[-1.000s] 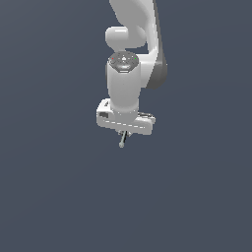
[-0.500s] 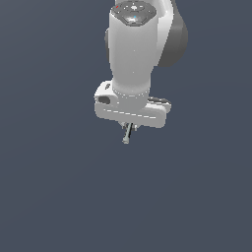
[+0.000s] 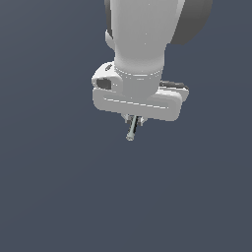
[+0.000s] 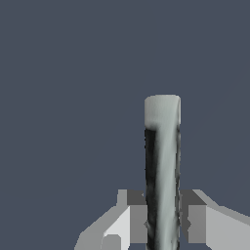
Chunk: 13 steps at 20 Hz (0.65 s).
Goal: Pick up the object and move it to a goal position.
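My gripper (image 3: 134,119) is clamped down on the little stick (image 3: 131,131), narrow as it gets. From the wrist view you can see both fingers (image 4: 131,219) pressed up against the sides of the stick (image 4: 162,171), which pokes straight out past the tips. In the exterior view it hangs out below the hand, tilted a touch toward that view's left, lighter end down. Nothing else around, just flat grey-blue background, and I can't see any goal marker in either view.

So I reckon I'm in the carry stage. Doing it well means keeping the squeeze constant and not jerking the wrist, since only a short bit of the stick sits between the pads and a swing could make it pivot or slip. Smooth, steady travel, no opening until I'm parked at the goal.

Compared with half a second back: my arm fills way more of the exterior view now and sits higher in it, so I've come toward that camera. The stick is gripped the same way, same tilt.
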{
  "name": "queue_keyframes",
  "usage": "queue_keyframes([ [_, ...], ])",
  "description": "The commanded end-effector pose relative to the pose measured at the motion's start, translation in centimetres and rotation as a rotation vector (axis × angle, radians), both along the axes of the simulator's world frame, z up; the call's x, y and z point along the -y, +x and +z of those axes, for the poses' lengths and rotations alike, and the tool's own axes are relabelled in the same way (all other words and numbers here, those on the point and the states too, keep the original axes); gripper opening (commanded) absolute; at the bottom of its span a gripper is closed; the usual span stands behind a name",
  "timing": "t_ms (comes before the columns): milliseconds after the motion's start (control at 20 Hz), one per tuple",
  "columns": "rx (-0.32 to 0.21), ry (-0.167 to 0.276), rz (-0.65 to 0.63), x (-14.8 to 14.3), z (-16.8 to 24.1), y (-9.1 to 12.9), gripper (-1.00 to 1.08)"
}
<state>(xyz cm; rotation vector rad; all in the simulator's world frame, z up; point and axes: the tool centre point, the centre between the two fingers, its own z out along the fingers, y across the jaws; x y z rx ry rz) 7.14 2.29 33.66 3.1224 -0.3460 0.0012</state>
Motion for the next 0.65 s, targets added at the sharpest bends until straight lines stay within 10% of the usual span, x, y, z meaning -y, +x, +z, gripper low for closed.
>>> queue_keyframes([
  [0,-0.001,0.000,0.000,-0.2,1.0,0.4,-1.00],
  [600,-0.001,0.000,0.000,-0.5,2.6,1.3,-1.00],
])
